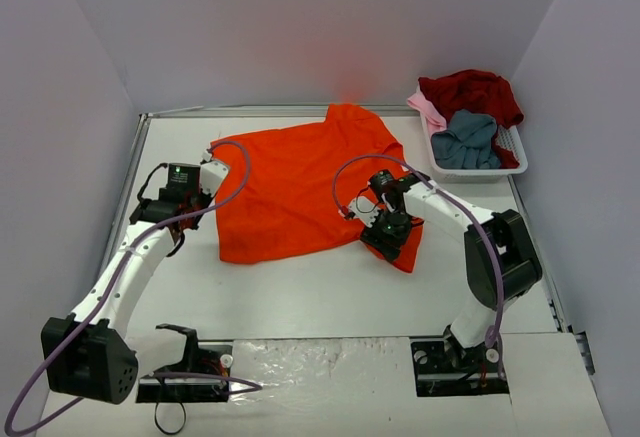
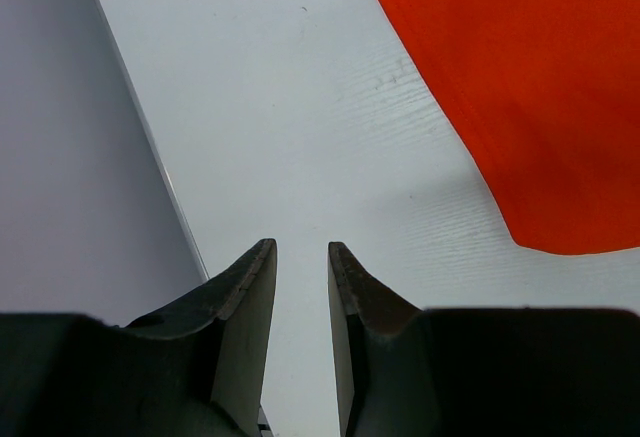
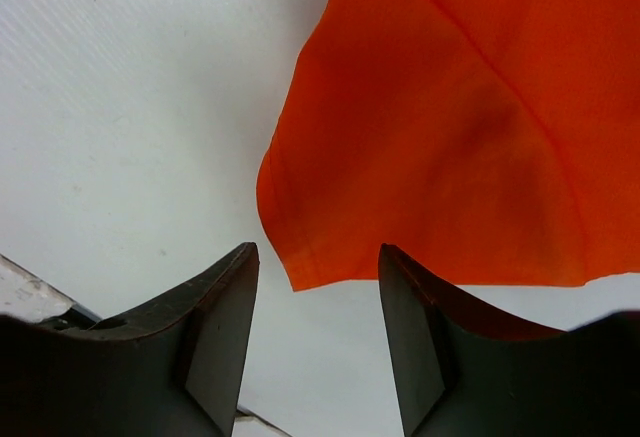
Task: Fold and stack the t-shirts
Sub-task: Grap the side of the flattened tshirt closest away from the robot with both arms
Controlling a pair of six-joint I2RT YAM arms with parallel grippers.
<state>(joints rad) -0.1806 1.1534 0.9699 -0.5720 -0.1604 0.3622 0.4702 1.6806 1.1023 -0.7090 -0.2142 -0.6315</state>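
Observation:
The bright orange-red t-shirt (image 1: 300, 182) lies spread on the white table. Its near right sleeve corner (image 3: 300, 277) points at the gap of my right gripper (image 3: 318, 249), which hovers open just short of the cloth with nothing between its fingers. In the top view that right gripper (image 1: 392, 242) is over the shirt's right edge. My left gripper (image 2: 302, 247) stands slightly open over bare table, empty, with the orange-red t-shirt's (image 2: 520, 87) left hem ahead to its right. From above, the left gripper (image 1: 210, 169) is beside the shirt's left edge.
A white slatted basket (image 1: 515, 147) at the back right holds a dark red t-shirt (image 1: 475, 92), a grey-blue one (image 1: 468, 139) and a pale pink one (image 1: 430, 109). Grey walls enclose the table; a raised rail (image 2: 150, 137) runs along its left edge.

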